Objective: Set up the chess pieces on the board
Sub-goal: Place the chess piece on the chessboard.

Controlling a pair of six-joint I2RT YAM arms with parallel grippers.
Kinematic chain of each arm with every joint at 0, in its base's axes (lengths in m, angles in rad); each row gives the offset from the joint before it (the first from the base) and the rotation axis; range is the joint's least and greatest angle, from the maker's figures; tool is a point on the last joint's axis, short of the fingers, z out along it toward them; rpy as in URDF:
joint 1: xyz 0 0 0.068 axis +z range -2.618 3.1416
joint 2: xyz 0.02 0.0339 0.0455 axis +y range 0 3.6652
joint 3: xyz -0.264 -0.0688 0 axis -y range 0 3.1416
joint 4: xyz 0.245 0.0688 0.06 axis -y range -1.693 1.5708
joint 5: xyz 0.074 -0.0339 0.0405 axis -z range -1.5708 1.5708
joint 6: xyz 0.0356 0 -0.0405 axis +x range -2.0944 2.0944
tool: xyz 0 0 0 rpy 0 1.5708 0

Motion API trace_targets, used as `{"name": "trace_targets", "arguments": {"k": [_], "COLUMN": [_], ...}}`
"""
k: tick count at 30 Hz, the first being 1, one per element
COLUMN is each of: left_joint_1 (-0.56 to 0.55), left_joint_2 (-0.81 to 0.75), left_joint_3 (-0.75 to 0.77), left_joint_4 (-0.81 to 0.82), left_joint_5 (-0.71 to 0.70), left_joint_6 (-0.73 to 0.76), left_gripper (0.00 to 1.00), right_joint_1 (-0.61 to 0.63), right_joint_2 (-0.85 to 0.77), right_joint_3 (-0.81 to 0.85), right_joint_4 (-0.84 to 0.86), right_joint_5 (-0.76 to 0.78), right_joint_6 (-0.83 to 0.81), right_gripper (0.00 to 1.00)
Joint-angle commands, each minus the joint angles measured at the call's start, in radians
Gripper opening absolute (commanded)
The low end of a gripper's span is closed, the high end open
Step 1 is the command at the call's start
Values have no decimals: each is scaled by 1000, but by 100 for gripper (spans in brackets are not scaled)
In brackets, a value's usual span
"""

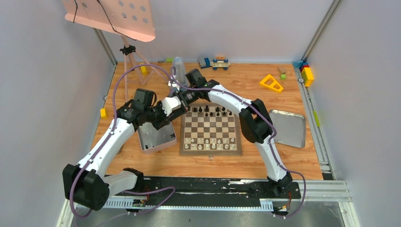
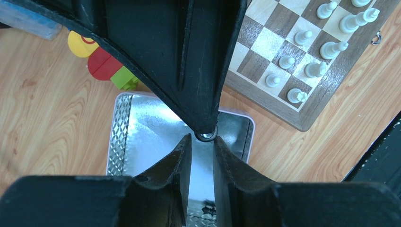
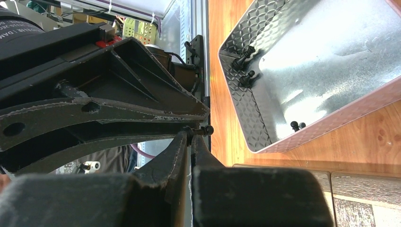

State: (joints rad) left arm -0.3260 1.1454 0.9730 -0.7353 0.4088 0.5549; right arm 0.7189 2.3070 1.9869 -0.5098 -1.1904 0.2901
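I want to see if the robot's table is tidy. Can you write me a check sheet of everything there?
Surface: orange-brown wooden tabletop.
Job's things: brown-and-cream checkered wooden chessboard; cream chess pieces near side, black chess pieces far side; more black pieces in silver metal tin.
Clutter: colourful toy blocks, yellow triangular block, flat silver lid.
Grippers: right gripper shut on tiny black chess piece; left gripper slightly open.
Cables: purple cables along both arms.
Surroundings: grey walls, pink perforated panel.
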Motion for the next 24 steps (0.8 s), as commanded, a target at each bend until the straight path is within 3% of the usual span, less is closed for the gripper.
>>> {"name": "trace_targets", "arguments": {"k": [1, 11, 19, 24], "left_joint_1": [-4, 22, 103, 120], "left_joint_2": [-27, -50, -60, -55], "left_joint_3": [3, 20, 59, 57], "left_joint_4": [42, -7, -46, 11], "left_joint_5": [17, 5, 125, 205], "left_joint_6": [-16, 8, 20, -17], "left_gripper": [31, 32, 45, 52], "right_joint_1": [1, -14, -47, -83], "right_joint_2": [-4, -9, -52, -109], "right_joint_3": [19, 10, -20, -63], "right_joint_4": [39, 39, 41, 71], "right_joint_5": [-13, -5, -30, -51], "right_joint_6": [-3, -14, -21, 10], "right_gripper": [0, 0, 0, 0]}}
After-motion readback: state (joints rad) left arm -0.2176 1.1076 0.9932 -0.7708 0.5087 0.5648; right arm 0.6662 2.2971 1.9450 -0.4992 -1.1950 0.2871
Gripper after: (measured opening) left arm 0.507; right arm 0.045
